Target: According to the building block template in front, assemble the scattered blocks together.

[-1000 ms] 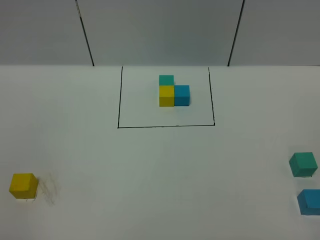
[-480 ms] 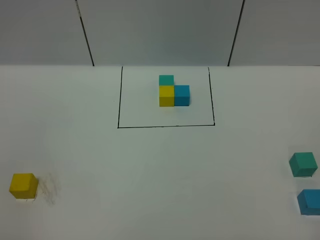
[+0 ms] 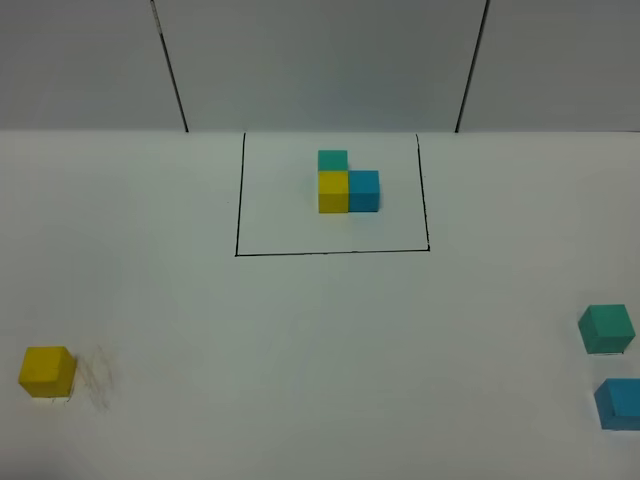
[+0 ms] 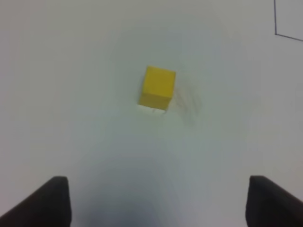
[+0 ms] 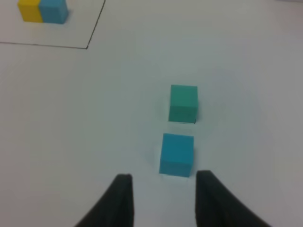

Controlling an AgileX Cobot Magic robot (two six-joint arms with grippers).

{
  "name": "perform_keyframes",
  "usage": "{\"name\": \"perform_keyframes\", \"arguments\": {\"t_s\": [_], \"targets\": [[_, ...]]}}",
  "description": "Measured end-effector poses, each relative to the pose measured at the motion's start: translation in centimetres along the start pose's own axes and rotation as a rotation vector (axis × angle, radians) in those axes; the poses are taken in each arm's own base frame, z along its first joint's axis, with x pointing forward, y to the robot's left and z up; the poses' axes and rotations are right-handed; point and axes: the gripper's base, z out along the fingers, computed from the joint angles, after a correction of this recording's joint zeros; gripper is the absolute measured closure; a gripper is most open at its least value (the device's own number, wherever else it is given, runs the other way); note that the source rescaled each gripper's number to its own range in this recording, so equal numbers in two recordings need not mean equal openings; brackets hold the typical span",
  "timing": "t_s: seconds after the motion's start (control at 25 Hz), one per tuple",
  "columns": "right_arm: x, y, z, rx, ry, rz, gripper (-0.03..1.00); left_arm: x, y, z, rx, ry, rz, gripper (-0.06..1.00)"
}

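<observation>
The template (image 3: 347,182) is an L of teal-green, yellow and blue cubes inside a black-line rectangle (image 3: 238,200) at the table's back middle; part of it shows in the right wrist view (image 5: 42,10). The loose yellow cube (image 3: 46,371) sits at the front left; in the left wrist view (image 4: 157,87) it lies ahead of my open, empty left gripper (image 4: 156,201). The loose teal-green cube (image 3: 606,329) (image 5: 183,103) and blue cube (image 3: 620,403) (image 5: 177,154) sit at the front right. My right gripper (image 5: 163,196) is open, just short of the blue cube. Neither gripper shows in the exterior view.
Grey wall panels with dark seams (image 3: 170,70) stand behind the white table (image 3: 320,340). A faint scuff mark (image 3: 98,380) lies right of the yellow cube. The picture's right edge cuts off the blue cube in the exterior view.
</observation>
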Motion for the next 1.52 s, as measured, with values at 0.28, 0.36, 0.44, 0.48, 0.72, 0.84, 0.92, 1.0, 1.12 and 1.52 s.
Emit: {"name": "perform_keyframes", "arguments": {"t_s": [0.28,0.36,0.44,0.48,0.72,0.84,0.92,1.0,1.12,1.52], "targets": [[0.0,0.0,0.0,0.0,0.0,0.0,0.97,-6.8,-1.9,2.7,-0.014,0.144,-0.011,0.27],[0.0,0.0,0.0,0.0,0.0,0.0,0.97,-8.7,-2.0,4.2,-0.057,0.177,0.018,0.28],[0.0,0.0,0.0,0.0,0.0,0.0,0.97,-10.1,-2.1,6.2,-0.1,0.243,0.056,0.29],[0.0,0.0,0.0,0.0,0.0,0.0,0.97,-10.6,-2.1,7.4,-0.112,0.281,0.072,0.29],[0.0,0.0,0.0,0.0,0.0,0.0,0.97,-11.4,-2.3,14.1,-0.142,0.457,0.136,0.29],[0.0,0.0,0.0,0.0,0.0,0.0,0.97,-11.5,-2.3,16.8,-0.142,0.484,0.144,0.29],[0.0,0.0,0.0,0.0,0.0,0.0,0.97,-11.5,-2.3,18.4,-0.141,0.496,0.148,0.29],[0.0,0.0,0.0,0.0,0.0,0.0,0.97,-11.4,-2.3,19.8,-0.14,0.508,0.15,0.29],[0.0,0.0,0.0,0.0,0.0,0.0,0.97,-10.8,-2.3,22.1,-0.133,0.553,0.143,0.29],[0.0,0.0,0.0,0.0,0.0,0.0,0.97,-8.9,-2.3,27.0,-0.101,0.658,0.137,0.29]]}}
